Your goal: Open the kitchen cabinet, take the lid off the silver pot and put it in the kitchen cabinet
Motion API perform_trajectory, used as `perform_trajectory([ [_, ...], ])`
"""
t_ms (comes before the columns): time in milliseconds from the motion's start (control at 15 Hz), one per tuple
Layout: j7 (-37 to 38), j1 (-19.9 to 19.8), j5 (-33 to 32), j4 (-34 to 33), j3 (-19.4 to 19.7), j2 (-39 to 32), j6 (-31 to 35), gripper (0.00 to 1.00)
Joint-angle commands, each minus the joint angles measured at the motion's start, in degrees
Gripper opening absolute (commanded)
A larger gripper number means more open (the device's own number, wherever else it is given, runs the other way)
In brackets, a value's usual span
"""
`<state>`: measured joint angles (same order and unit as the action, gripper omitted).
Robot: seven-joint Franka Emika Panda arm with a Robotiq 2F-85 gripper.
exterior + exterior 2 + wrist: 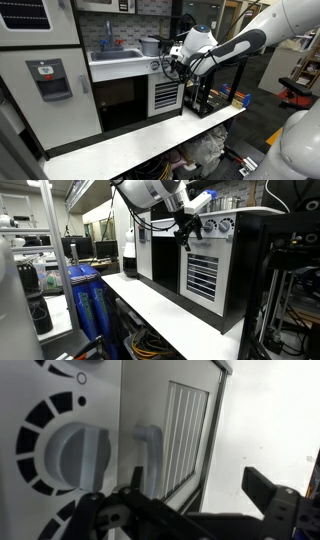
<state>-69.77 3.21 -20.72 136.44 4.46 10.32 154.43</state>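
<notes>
The kitchen cabinet's white slatted door looks shut in both exterior views. In the wrist view the slatted door fills the middle, with a small handle beside it. My gripper hangs open just in front of the knob panel above that door, holding nothing. Its dark fingers frame the bottom of the wrist view, gripper apart from the door. The silver pot stands on the counter right of the sink. I cannot make out the lid separately.
A doorless dark compartment lies next to the slatted door, and a grey fridge door with dispenser further along. Sink and faucet sit on top. Round knobs are close by. A white tabletop runs along the front.
</notes>
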Motion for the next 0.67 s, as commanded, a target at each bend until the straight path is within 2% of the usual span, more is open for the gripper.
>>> perform_trajectory([
  [0,0.5,-1.2,-0.4,-0.1,-0.8,-0.7,2.1,1.0],
  [600,-0.8,-0.9,2.8,0.0,0.0,-2.1,3.0,1.0],
])
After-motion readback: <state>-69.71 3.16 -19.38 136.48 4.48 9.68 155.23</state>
